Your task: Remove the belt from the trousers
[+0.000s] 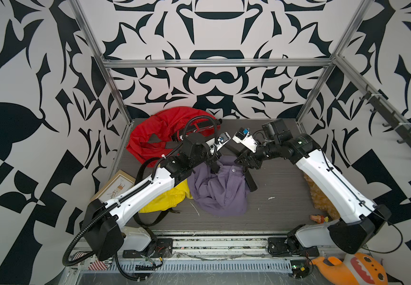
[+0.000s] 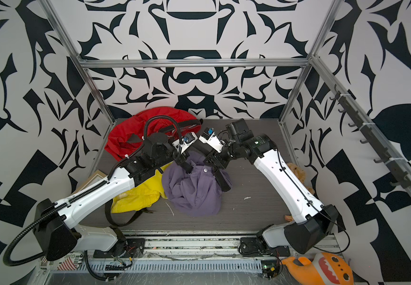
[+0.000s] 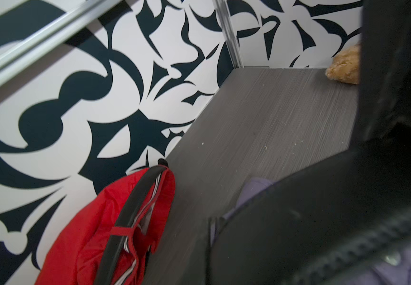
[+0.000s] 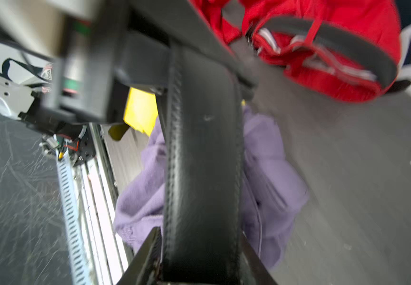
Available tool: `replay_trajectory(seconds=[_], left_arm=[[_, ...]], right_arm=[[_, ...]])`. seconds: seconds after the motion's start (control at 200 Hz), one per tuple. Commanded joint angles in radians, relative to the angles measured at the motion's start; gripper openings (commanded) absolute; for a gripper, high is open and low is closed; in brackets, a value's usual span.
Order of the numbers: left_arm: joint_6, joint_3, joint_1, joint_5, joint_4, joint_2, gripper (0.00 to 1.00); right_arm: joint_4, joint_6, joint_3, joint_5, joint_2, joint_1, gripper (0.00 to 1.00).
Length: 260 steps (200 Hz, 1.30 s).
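Note:
The purple trousers point(image 1: 219, 195) point(image 2: 194, 195) lie crumpled mid-table, waistband toward the back. Their black belt point(image 1: 252, 183) point(image 2: 225, 183) is held up above them between my left gripper and my right gripper point(image 1: 245, 163) point(image 2: 215, 163), which is shut on it; one end hangs down beside the trousers. In the right wrist view the belt point(image 4: 202, 148) fills the gap between the jaws of that gripper point(image 4: 199, 234), with the purple trousers point(image 4: 271, 158) behind. My left gripper point(image 1: 214, 167) point(image 2: 187, 168) is shut, its tips on the belt, up above the trousers. The left wrist view shows the belt point(image 3: 323, 209) close up.
Red trousers point(image 1: 157, 138) with their own dark belt lie at the back left. A yellow garment point(image 1: 167, 199) and a black strap point(image 1: 155, 219) sit under my left arm, beside a picture frame point(image 1: 115, 187). A brown plush point(image 1: 320, 195) lies under my right arm.

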Motion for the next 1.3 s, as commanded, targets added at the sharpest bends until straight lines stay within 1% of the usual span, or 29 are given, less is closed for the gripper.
replay_trajectory(seconds=[0.0,0.06,0.07,0.095,0.18,0.23,0.26,0.29,0.345,0.4,0.5,0.565,0.61,0.615,0.625,0.63,0.655,0.66,0.665,0.685,0.725,0.765,0.825,0.915,0.995,1.115,1.295], left_arm=[[-0.301,-0.041,0.223,-0.022,0.026,-0.064,0.0],[-0.376,-0.064,0.304,0.0,0.017,-0.064,0.0],[-0.384,-0.066,0.314,0.001,0.012,-0.089,0.0],[-0.398,-0.069,0.337,0.004,0.002,-0.097,0.0],[-0.429,-0.071,0.368,-0.001,-0.03,-0.1,0.0],[-0.441,-0.072,0.367,0.058,-0.025,-0.111,0.0],[-0.45,-0.072,0.355,0.101,-0.018,-0.12,0.0],[-0.453,-0.072,0.334,0.112,-0.012,-0.127,0.0],[-0.436,-0.071,0.27,0.093,-0.015,-0.137,0.0],[-0.429,-0.075,0.214,0.078,-0.032,-0.144,0.0],[-0.452,-0.121,0.133,0.04,-0.069,-0.16,0.0],[-0.477,-0.186,0.086,-0.006,-0.082,-0.192,0.0],[-0.491,-0.232,0.059,-0.041,-0.091,-0.224,0.0],[-0.494,-0.236,0.056,-0.044,-0.092,-0.228,0.0],[-0.498,-0.248,0.051,-0.052,-0.094,-0.237,0.0],[-0.5,-0.252,0.049,-0.055,-0.095,-0.241,0.0],[-0.513,-0.274,0.038,-0.07,-0.101,-0.263,0.0],[-0.515,-0.279,0.037,-0.072,-0.103,-0.267,0.0],[-0.517,-0.283,0.035,-0.074,-0.104,-0.271,0.0],[-0.527,-0.297,0.03,-0.078,-0.108,-0.287,0.0],[-0.547,-0.322,0.021,-0.082,-0.117,-0.318,0.0],[-0.564,-0.34,0.014,-0.083,-0.126,-0.341,0.0],[-0.574,-0.354,-0.002,-0.081,-0.135,-0.363,0.0],[-0.579,-0.354,-0.03,-0.073,-0.137,-0.368,0.0],[-0.573,-0.345,-0.053,-0.074,-0.142,-0.354,0.0],[-0.564,-0.334,-0.061,-0.078,-0.144,-0.345,0.0],[-0.564,-0.31,-0.062,-0.093,-0.159,-0.35,0.0]], right_arm=[[-0.106,0.012,-0.04,0.032,-0.08,-0.018,0.0],[-0.092,0.025,-0.061,0.031,-0.105,-0.03,0.0],[-0.09,0.028,-0.063,0.031,-0.109,-0.032,0.0],[-0.083,0.035,-0.073,0.03,-0.119,-0.037,0.0],[-0.075,0.051,-0.09,0.027,-0.137,-0.045,0.0],[-0.071,0.064,-0.089,0.027,-0.127,-0.045,0.0],[-0.072,0.069,-0.083,0.014,-0.114,-0.045,0.0],[-0.07,0.072,-0.076,0.013,-0.099,-0.045,0.0],[-0.043,0.085,-0.073,0.006,-0.075,-0.045,0.0],[0.033,0.102,-0.097,0.005,-0.065,-0.045,0.0],[0.163,0.121,-0.162,0.018,-0.049,-0.046,0.0],[0.198,0.123,-0.185,0.021,-0.022,-0.045,0.12],[0.211,0.123,-0.201,0.016,-0.011,-0.045,0.27],[0.211,0.123,-0.204,0.014,-0.009,-0.045,0.3],[0.217,0.124,-0.21,0.009,-0.009,-0.044,0.41],[0.22,0.124,-0.211,0.007,-0.008,-0.045,0.43],[0.235,0.13,-0.226,-0.003,-0.008,-0.046,0.66],[0.238,0.132,-0.229,-0.005,-0.008,-0.046,0.66],[0.241,0.133,-0.231,-0.005,-0.009,-0.045,0.71],[0.251,0.138,-0.241,-0.013,-0.013,-0.045,0.75],[0.266,0.144,-0.258,-0.031,-0.023,-0.045,0.78],[0.277,0.153,-0.275,-0.033,-0.036,-0.042,0.82],[0.28,0.158,-0.294,-0.055,-0.064,-0.036,0.83],[0.284,0.167,-0.32,-0.042,-0.119,-0.013,0.84],[0.295,0.16,-0.352,0.043,-0.171,0.048,0.85],[0.321,0.156,-0.395,0.155,-0.213,0.15,0.85],[0.454,0.214,-0.464,0.37,-0.238,0.317,0.85]])
